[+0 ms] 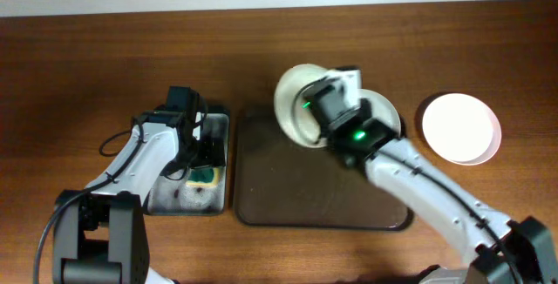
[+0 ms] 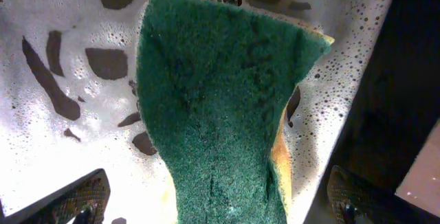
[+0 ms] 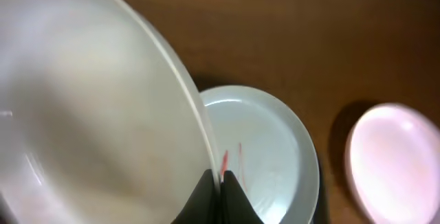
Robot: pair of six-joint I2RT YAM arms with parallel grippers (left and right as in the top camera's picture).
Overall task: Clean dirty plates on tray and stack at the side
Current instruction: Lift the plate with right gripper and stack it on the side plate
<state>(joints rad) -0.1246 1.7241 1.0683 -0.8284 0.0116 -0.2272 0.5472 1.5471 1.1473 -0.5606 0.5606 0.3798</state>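
My right gripper is shut on the rim of a white plate and holds it tilted above the back of the dark brown tray. A pale mint plate with red scribble stains lies on the tray's back right, partly under my right arm. Another white plate rests on the table to the right of the tray. My left gripper is open, with a finger on each side of a green sponge.
The sponge lies in a soapy metal sponge tray just left of the brown tray. Cables run beside the left arm. The wooden table's far edge runs along the top of the overhead view.
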